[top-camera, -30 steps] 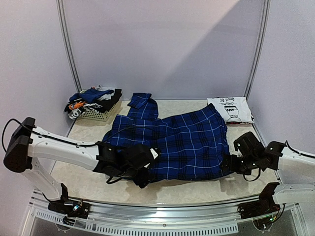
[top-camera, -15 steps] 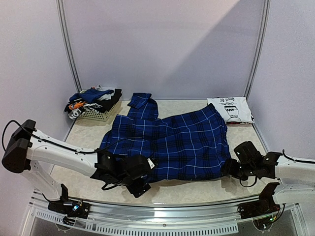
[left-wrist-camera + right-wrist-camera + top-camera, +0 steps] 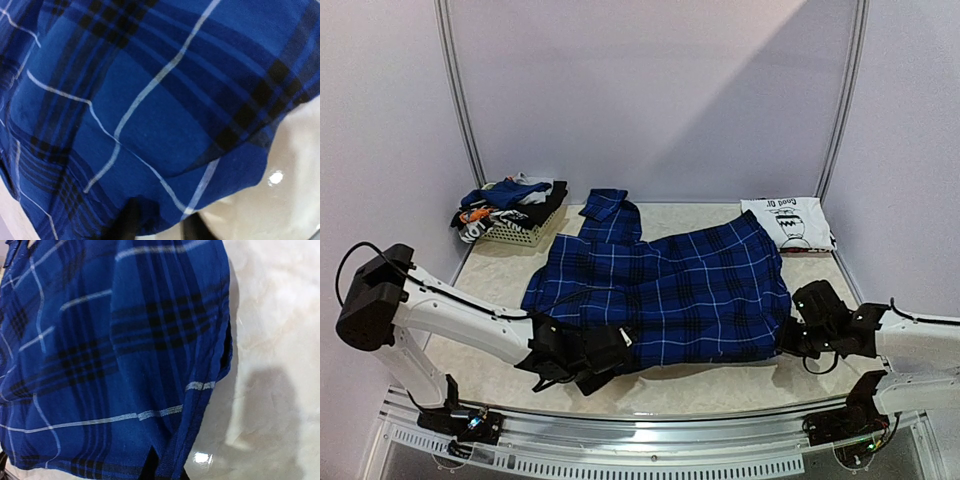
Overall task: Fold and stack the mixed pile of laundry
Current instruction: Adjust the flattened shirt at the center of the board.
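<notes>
The plaid shirt [image 3: 670, 285] lies spread across mid-frame. The right gripper [image 3: 786, 340] has just clamped its jaws on the lower-right hem. The left gripper [image 3: 620, 350], lower left, has narrowed, but I cannot tell if it grips, so a fold seems imminent.

The blue-and-black plaid shirt [image 3: 670, 290] lay spread out at centre, lightly rumpled, with one narrow part reaching toward the far side. A folded pale garment [image 3: 788, 224] with a cartoon print lay far right. The remaining mixed garments [image 3: 510, 200] were heaped far left.

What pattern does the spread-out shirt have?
The cloth shirt is blue-and-black plaid with thin white lines, clearest in the left wrist view.
</notes>
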Tool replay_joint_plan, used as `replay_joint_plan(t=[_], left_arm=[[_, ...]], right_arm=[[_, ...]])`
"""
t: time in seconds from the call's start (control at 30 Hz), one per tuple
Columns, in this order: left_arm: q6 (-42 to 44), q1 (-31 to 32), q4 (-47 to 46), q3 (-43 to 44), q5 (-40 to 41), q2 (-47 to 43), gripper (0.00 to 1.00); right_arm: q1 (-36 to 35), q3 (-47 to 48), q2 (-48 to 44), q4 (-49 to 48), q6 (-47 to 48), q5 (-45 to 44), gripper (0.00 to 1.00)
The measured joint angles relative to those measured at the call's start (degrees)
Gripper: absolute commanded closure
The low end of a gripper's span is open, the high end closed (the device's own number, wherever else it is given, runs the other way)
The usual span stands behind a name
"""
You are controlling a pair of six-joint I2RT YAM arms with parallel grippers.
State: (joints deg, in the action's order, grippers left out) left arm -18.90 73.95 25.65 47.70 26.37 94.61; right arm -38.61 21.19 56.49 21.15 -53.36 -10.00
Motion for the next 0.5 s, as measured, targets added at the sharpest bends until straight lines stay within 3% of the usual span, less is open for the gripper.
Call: replay_joint_plan(t=[0.07, 0.33, 0.5], left_arm=[[0.0, 0.0, 0.1, 0.2, 1.4, 0.2, 1.00], [2.6, -0.6, 3.0, 3.2, 4.6, -2.9, 1.00], [5.0, -3.1, 4.7, 7.5, 4.2, -6.6, 1.00]], right_arm=[[0.0, 3.0, -1.0, 2.6, 1.0, -0.3, 1.00], [0.6, 17.8, -0.8, 9.3, 6.1, -4.1, 1.00], [6.7, 25.6, 6.7, 8.9, 10.6, -4.2, 1.00]])
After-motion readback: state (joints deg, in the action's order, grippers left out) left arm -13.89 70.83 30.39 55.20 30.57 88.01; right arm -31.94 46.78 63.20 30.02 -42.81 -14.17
